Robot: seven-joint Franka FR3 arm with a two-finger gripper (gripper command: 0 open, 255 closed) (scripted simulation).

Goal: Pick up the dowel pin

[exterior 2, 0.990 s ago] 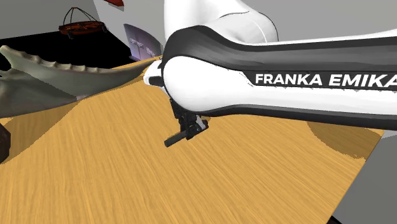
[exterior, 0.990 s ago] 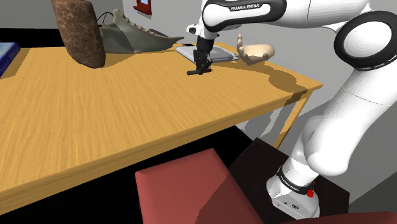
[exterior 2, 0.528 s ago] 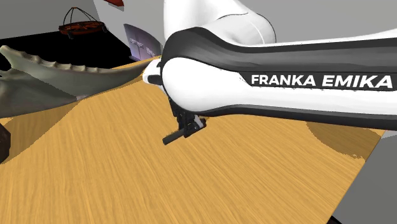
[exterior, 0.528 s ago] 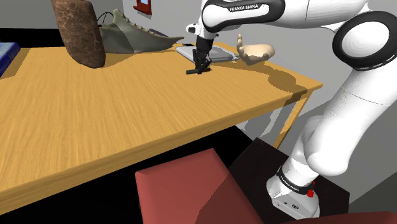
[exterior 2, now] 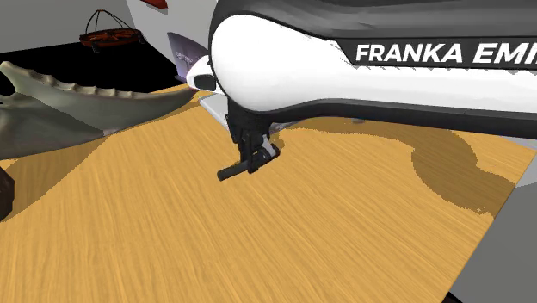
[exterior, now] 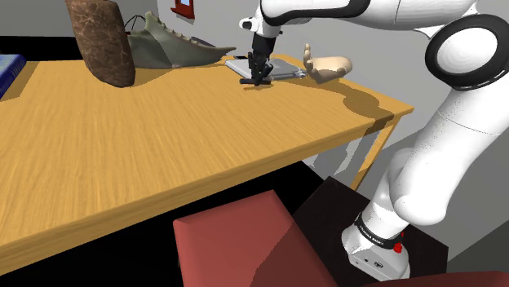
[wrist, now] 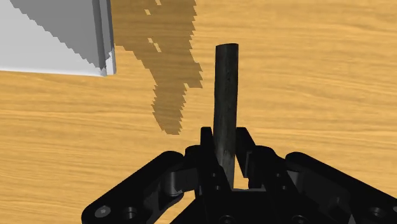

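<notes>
The dowel pin point(wrist: 225, 108) is a short dark cylinder clasped between my black fingers point(wrist: 205, 145). It hangs clear above the wooden table point(exterior: 163, 139), lying roughly level and sticking out sideways from the gripper point(exterior 2: 249, 162). In the shoulder view the gripper point(exterior: 258, 75) is shut on the pin point(exterior: 250, 81) above the far part of the table, next to a flat grey slab point(exterior: 281, 68). In the second exterior view the pin point(exterior 2: 231, 171) points toward that view's left, under the white forearm.
A brown rock-like block point(exterior: 100, 39) and a grey jagged jawbone shape point(exterior: 167, 45) stand at the back of the table. A tan hand model point(exterior: 325, 65) lies beside the grey slab. A red seat point(exterior: 245, 245) sits below the table's near edge.
The gripper has risen with the dowel pin held in it, and the arm has lifted higher above the table. The pin now hangs farther from the wood.
</notes>
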